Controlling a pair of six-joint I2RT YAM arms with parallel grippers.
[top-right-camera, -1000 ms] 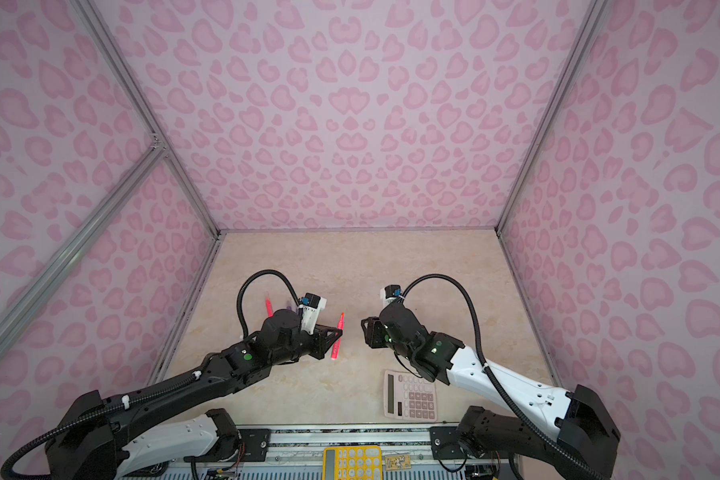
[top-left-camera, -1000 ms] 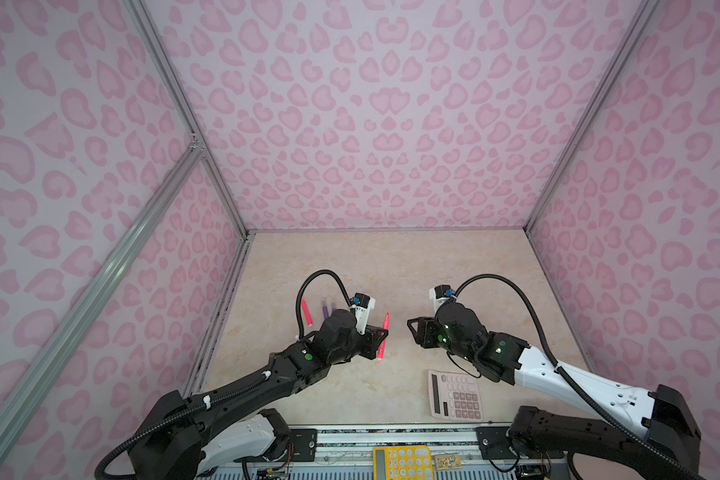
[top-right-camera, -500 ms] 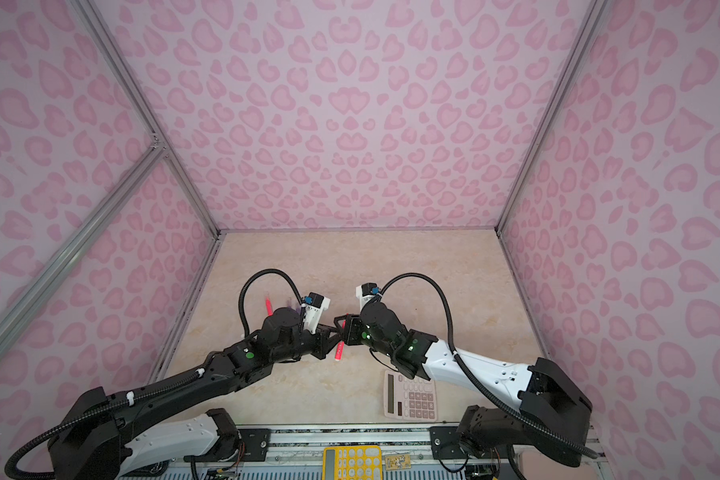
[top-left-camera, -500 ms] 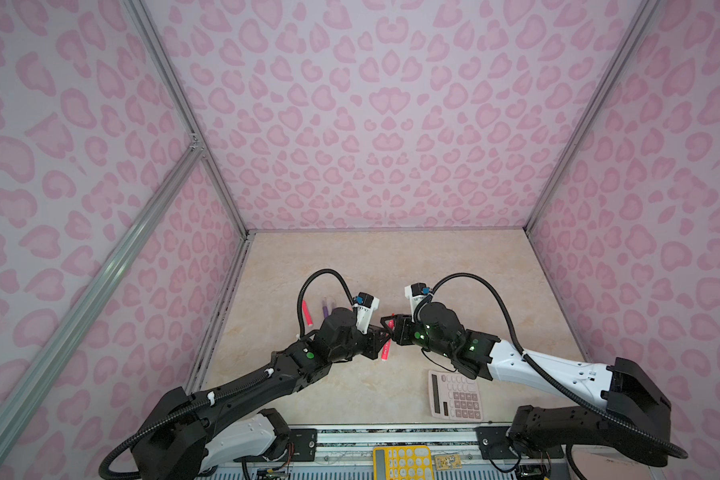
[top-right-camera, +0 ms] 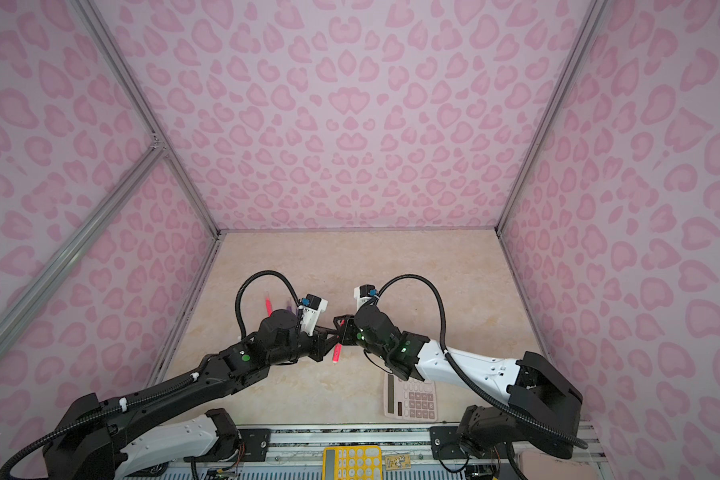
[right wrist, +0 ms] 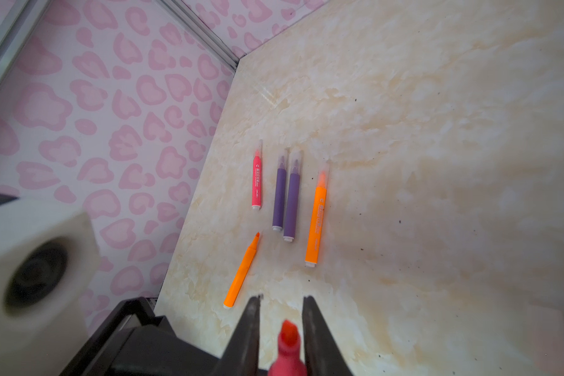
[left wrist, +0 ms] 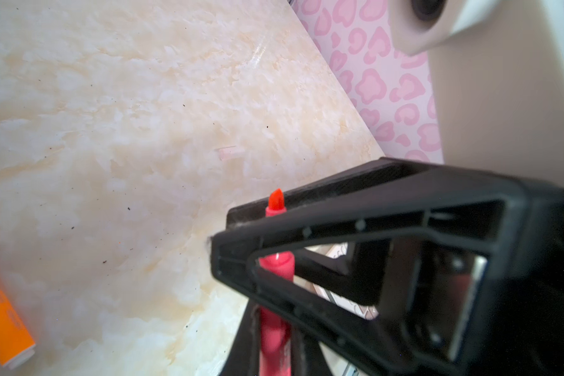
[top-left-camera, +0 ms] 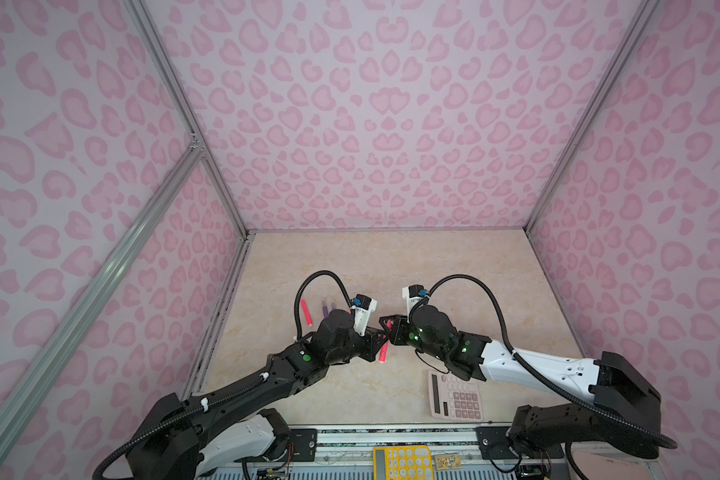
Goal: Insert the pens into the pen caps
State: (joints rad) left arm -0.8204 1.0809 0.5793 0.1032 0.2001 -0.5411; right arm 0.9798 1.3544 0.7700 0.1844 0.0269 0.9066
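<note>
The beige table (top-left-camera: pixel 391 266) carries a pink calculator (top-left-camera: pixel 456 395) near its front edge. Above the middle, the left gripper (left wrist: pixel 228 228) is clamped tight on a pink-red pen (left wrist: pixel 277 265). The right gripper (right wrist: pixel 283 297) stands slightly parted, its fingers either side of that pen's bare tip with gaps showing. Five other pens (right wrist: pixel 288 201) lie near the left wall, and a clear cap (left wrist: pixel 230 152) lies apart.

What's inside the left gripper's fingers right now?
A pink-red pen, clamped by the left gripper, its bare tip poking out uncapped. The fingers cover part of its barrel, so the exact contact spot is hidden.
</note>
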